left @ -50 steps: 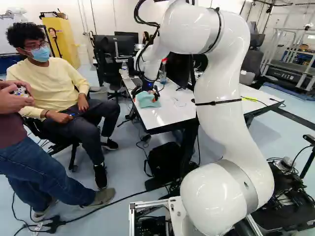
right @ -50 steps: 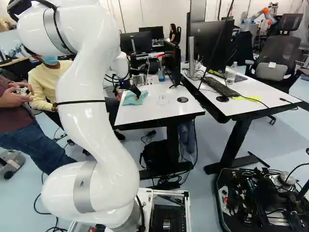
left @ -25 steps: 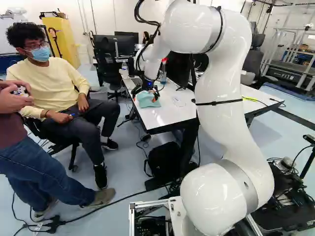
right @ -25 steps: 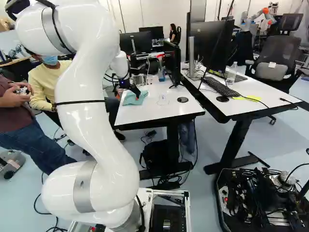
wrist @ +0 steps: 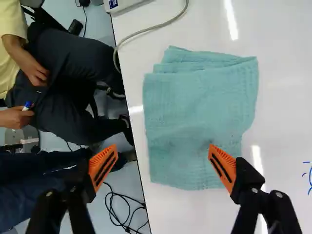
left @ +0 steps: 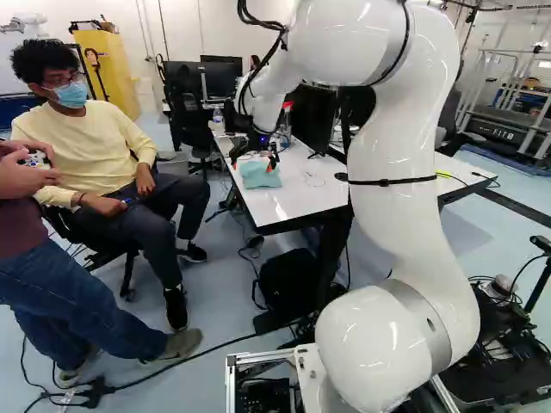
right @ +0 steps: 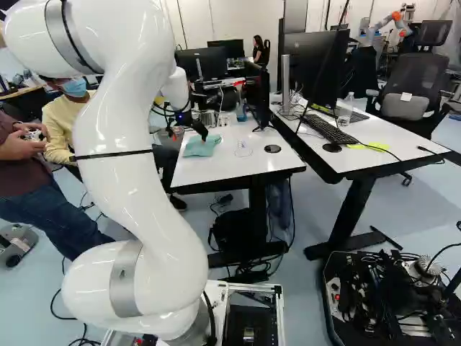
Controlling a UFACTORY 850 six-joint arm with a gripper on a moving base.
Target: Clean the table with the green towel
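Note:
My gripper (left: 256, 162) is over the near end of the white table (left: 297, 196), just above the folded green towel (left: 261, 176). In the wrist view the gripper (wrist: 163, 163) stands open, its orange pads wide apart with nothing held between them. The towel (wrist: 200, 107) lies flat and folded near the table's edge, ahead of the fingers and partly under one of them. Faint blue marks (wrist: 310, 176) show on the tabletop beyond one finger; the right base view shows the drawn marks (right: 243, 150) beside the towel.
A white device with a grey cable (wrist: 151, 30) lies beyond the towel. A bottle (right: 241, 112), a monitor and a black disc (right: 272, 148) are on the table. A seated person (left: 99, 155) is close beside the table's edge. Another robot (right: 385, 27) stands far back.
The gripper has lifted slightly from the towel. The towel stays in about the same place on the table. The base has not moved.

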